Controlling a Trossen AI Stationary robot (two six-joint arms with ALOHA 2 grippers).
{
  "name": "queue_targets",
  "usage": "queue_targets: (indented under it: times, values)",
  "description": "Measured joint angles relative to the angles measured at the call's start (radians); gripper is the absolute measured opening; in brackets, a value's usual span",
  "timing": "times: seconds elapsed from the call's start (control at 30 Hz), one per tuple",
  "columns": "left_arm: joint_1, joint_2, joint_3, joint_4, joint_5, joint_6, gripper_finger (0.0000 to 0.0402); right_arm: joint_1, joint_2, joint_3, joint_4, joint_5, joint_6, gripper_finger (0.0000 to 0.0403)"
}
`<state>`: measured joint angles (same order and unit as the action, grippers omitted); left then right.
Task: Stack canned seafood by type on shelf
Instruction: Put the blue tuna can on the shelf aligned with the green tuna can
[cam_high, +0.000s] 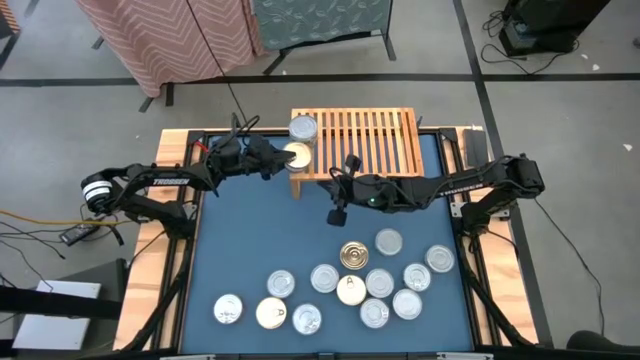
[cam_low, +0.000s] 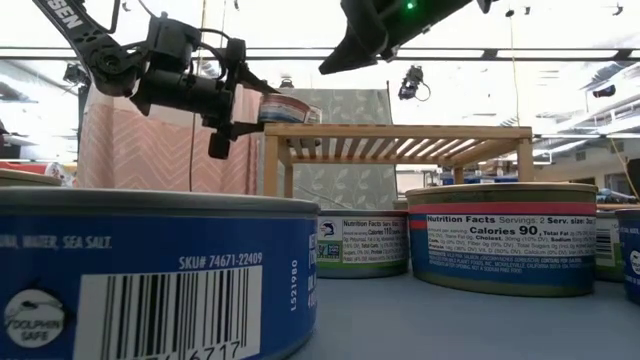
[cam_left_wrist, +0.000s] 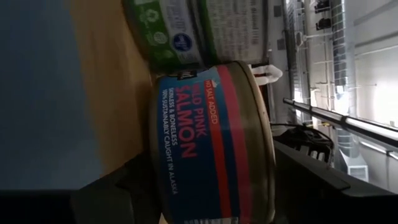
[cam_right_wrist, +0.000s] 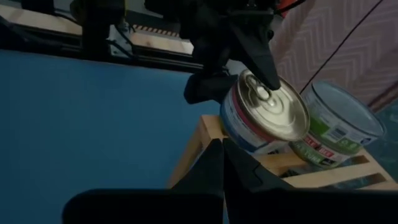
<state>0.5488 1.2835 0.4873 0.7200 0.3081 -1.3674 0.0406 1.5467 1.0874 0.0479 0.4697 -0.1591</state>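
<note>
The wooden shelf (cam_high: 370, 140) stands at the table's far edge. A silver-topped can with a green label (cam_high: 303, 128) sits on another can at the shelf's far left. My left gripper (cam_high: 290, 157) holds a blue-and-red salmon can (cam_left_wrist: 205, 149) over the shelf's left front corner. My right gripper (cam_high: 336, 214) hangs shut and holding nothing above the blue table, just in front of the shelf. Several more cans (cam_high: 350, 285) stand on their bottoms on the near half of the table. My left gripper pinches the salmon can between its flat faces, one finger across the lid (cam_right_wrist: 264, 65) and the other under the bottom (cam_right_wrist: 205, 87). The fingers come about level from the table's left. The can is tilted above the shelf's corner (cam_right_wrist: 205, 134); whether it touches the slats I cannot tell.
The shelf's slats to the right of the green-label can are bare. The blue mat (cam_high: 250, 230) between the shelf and the group of cans is bare. In the low view, large cans (cam_low: 500, 235) stand close in the foreground.
</note>
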Motion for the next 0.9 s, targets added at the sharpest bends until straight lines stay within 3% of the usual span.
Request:
queue_targets:
  times: [0.9]
  values:
    - [-0.001,-0.001,0.0,0.116,0.027,0.022,0.0278,0.004,0.0,0.0,-0.007,-0.03,0.012,0.0003]
